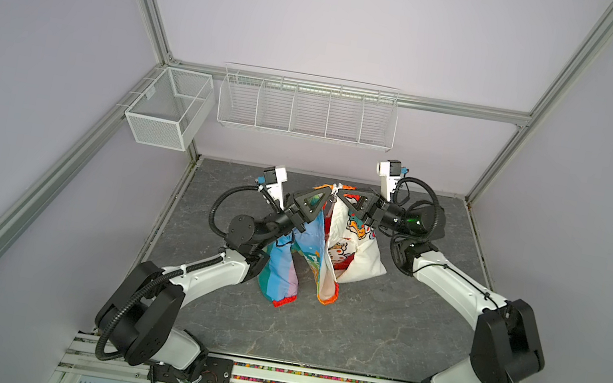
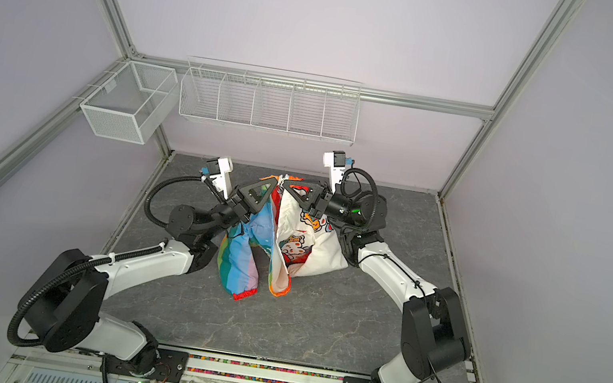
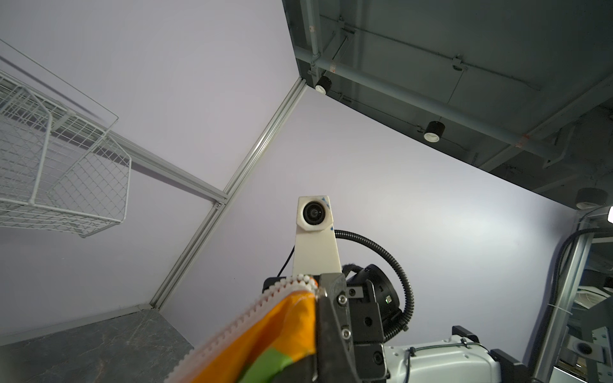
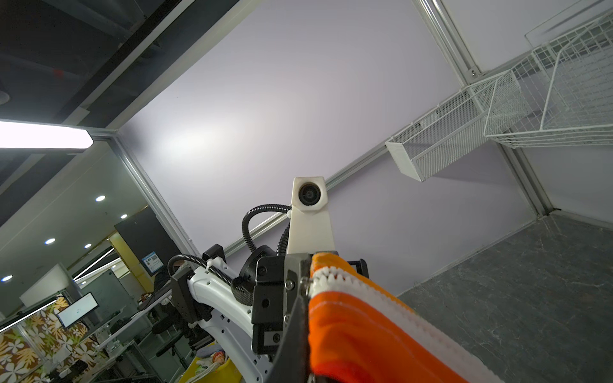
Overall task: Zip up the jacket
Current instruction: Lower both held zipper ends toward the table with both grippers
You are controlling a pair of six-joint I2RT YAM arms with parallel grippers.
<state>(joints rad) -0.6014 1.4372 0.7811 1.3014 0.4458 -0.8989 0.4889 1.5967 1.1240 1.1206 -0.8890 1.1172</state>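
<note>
We see the jacket (image 1: 311,252) hanging below both jaw pairs, its red cuff (image 1: 282,302) and lower folds resting on the grey table (image 1: 356,336), nearer us than the jaws; white bear-print lining (image 1: 359,254) sags under the right jaws; left gripper (image 1: 324,194) clamped shut on the jacket's top edge at the white zipper (image 3: 265,305); right gripper (image 1: 341,196) likewise pinched on the orange edge, tips just beside the left's; beyond the jaws, wire baskets (image 1: 306,108) on the back wall.
</note>
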